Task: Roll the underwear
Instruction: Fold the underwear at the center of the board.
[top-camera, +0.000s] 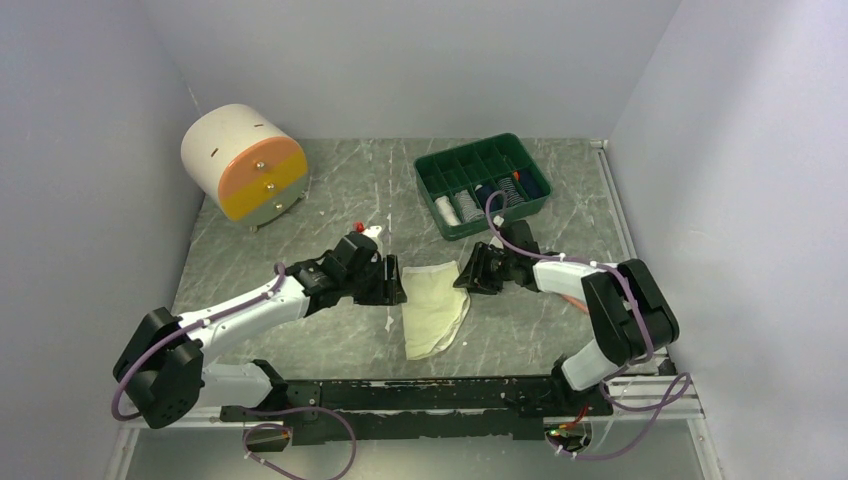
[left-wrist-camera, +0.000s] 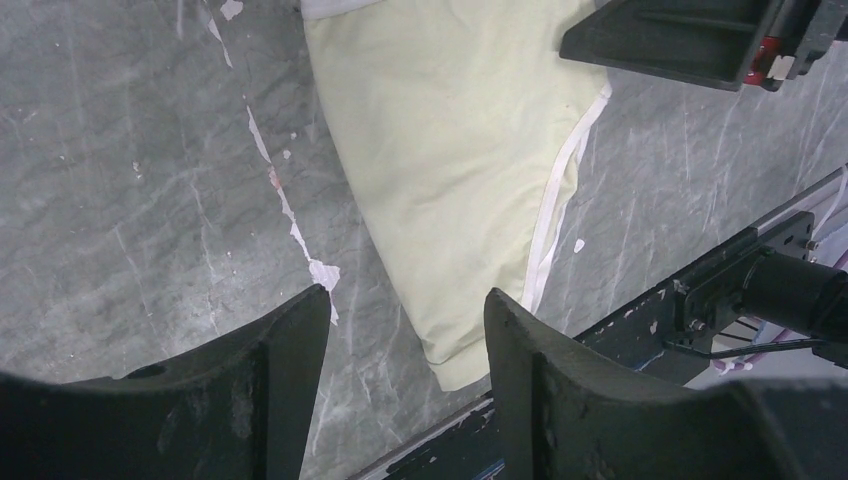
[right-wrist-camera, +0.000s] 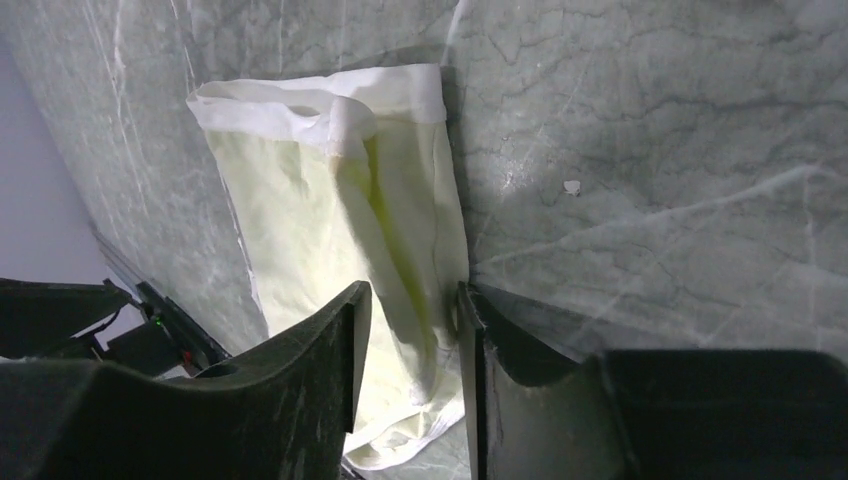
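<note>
Right jaws straddle cream underwear (right-wrist-camera: 300, 220) edge

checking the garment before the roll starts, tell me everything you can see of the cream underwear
The underwear is thin cream cloth with a white band at its far end and white edge trim. It lies unrolled, mostly flat on the grey table, narrowing toward the near edge, with one lengthwise fold. The right gripper straddles one side with open jaws; contact is unclear. The left gripper hangs open by the other side.
</note>
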